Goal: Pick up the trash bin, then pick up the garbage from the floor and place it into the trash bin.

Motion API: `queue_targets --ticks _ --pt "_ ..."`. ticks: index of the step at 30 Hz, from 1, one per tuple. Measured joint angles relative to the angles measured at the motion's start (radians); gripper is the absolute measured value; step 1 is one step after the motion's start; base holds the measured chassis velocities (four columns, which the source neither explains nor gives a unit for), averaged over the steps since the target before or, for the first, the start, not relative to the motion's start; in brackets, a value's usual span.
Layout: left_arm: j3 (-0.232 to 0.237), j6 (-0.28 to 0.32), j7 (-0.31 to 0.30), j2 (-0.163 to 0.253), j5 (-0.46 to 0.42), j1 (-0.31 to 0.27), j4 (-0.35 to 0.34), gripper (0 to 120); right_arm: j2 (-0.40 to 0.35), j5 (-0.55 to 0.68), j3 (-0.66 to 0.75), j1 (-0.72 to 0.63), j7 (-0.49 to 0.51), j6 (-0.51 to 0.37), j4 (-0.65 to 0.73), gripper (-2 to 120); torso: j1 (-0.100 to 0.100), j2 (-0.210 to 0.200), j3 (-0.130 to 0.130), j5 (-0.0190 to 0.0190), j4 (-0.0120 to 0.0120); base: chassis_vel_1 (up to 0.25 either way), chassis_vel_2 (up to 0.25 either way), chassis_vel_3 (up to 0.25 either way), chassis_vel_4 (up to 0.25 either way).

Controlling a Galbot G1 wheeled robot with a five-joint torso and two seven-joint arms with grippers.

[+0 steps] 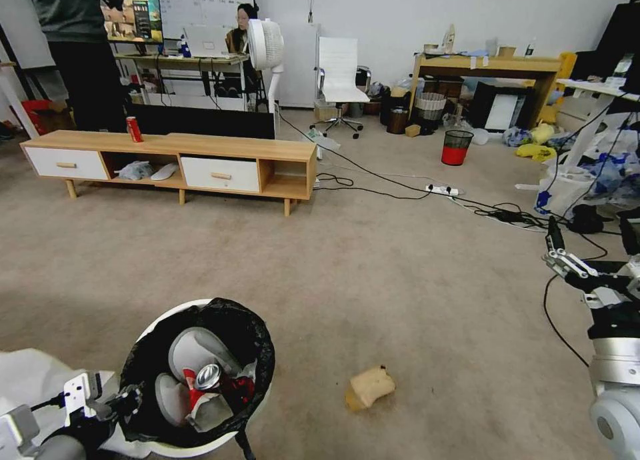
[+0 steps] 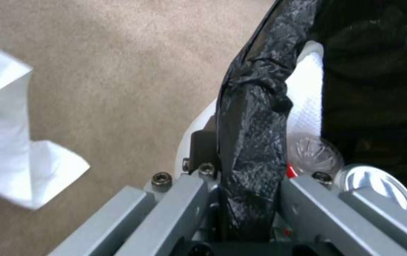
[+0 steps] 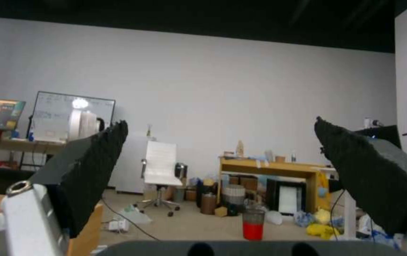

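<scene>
Bin held at near left, paper bag on carpet

The trash bin (image 1: 175, 313) sits near left, its bagged rim clamped by the left gripper (image 2: 241, 199). A crushed red can (image 1: 212, 379) lies inside. A crumpled brown paper bag (image 1: 369, 387) lies on the carpet (image 1: 320, 267) just right of the bin. The right gripper (image 3: 220, 156) hangs at right above the floor, fingers spread wide, holding nothing.

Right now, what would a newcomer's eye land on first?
The trash bin, low on the robot's left, clamped at its rim by the left gripper, with a crushed red can inside. A crumpled brown paper bag lies on the carpet beside it; the right gripper hangs open, raised.
</scene>
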Motion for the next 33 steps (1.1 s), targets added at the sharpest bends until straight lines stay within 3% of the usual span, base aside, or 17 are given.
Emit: queue_targets --ticks 10,18,21,24,28,30,31,33 --pt "0.000 0.000 0.001 -0.003 0.002 0.001 -0.001 1 -0.010 0.006 0.001 -0.003 -0.013 0.006 -0.002 100 0.000 0.000 0.000 -0.0002 0.0003 -0.111 0.115 0.112 -0.114" --pt "0.001 0.000 0.002 -0.002 0.003 0.002 -0.001 1 -0.042 0.025 -0.022 -0.005 -0.015 -0.019 -0.002 100 0.000 0.000 0.000 -0.0001 0.0000 0.000 0.000 0.000 0.000" --pt "0.000 0.000 0.002 -0.001 0.003 0.003 0.001 1 -0.087 0.068 -0.059 -0.007 0.026 -0.092 0.011 100 0.000 0.000 0.000 -0.0002 0.0001 0.000 0.000 0.000 0.000" --pt "-0.001 0.000 0.003 -0.002 0.004 0.005 0.002 1 -0.171 0.196 -0.169 0.017 0.108 -0.264 0.027 100 0.000 0.000 0.000 -0.0001 0.0003 0.000 0.000 0.000 0.000" --pt "-0.001 0.000 0.003 -0.004 0.005 0.006 0.002 1 -0.207 0.287 -0.238 0.047 0.155 -0.368 0.032 100 0.000 0.000 0.000 -0.0002 0.0003 0.000 0.000 0.000 0.000" --pt "-0.002 0.000 0.003 -0.008 0.005 0.008 0.001 1 -0.238 0.398 -0.323 0.101 0.219 -0.487 0.035 100 0.000 0.000 0.000 -0.0001 0.0000 0.000 0.000 0.000 0.000" --pt "-0.002 0.000 0.003 -0.008 0.005 0.008 0.001 1 -0.238 0.398 -0.323 0.101 0.219 -0.487 0.035 100 0.000 0.000 0.000 -0.0001 0.0000 0.000 0.000 0.000 0.000" --pt "-0.005 0.000 0.003 -0.010 0.005 0.009 0.000 1 -0.260 0.510 -0.407 0.177 0.289 -0.621 0.034 100 0.000 0.000 0.000 -0.0002 0.0004 0.000 0.000 0.000 0.000"
